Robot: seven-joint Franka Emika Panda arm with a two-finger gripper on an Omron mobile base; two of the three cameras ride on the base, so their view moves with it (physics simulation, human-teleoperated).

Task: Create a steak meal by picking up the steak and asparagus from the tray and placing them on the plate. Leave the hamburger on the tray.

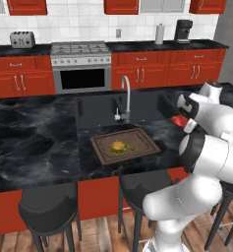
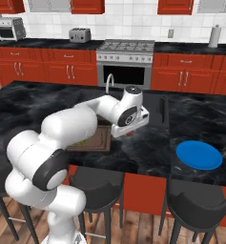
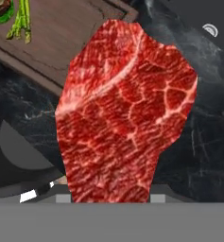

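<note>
- Right now I have the black marble counter (image 1: 34, 138) spread across both base views, with the sink and its faucet (image 1: 125, 96) set in the middle of it.
- On my left base view the tray (image 1: 145, 139) lies on the counter just in front of the sink, flat, with a wide bare stretch of wood on its right half.
- My right base view puts the plate (image 2: 199, 155) at about 4 o'clock from the hand, well apart from the tray (image 2: 93, 142) and near the counter's front edge, with nothing on it.
- Dominating my hand view is the steak (image 3: 125, 113), hanging above the counter, off the tray (image 3: 61, 38), which sits at 11 o'clock from it.
- I see the gripper (image 1: 179, 119) clamped on the steak (image 1: 177, 120); in the left base view a red corner pokes out at the hand, raised over the counter at 3 o'clock from the tray.
- Sitting on the tray's left part is the hamburger (image 1: 117, 147), upright.
- Slimmest of all, the asparagus (image 1: 129, 146) lies just beside the hamburger at its 3 o'clock; I cannot tell whether they touch.
</note>
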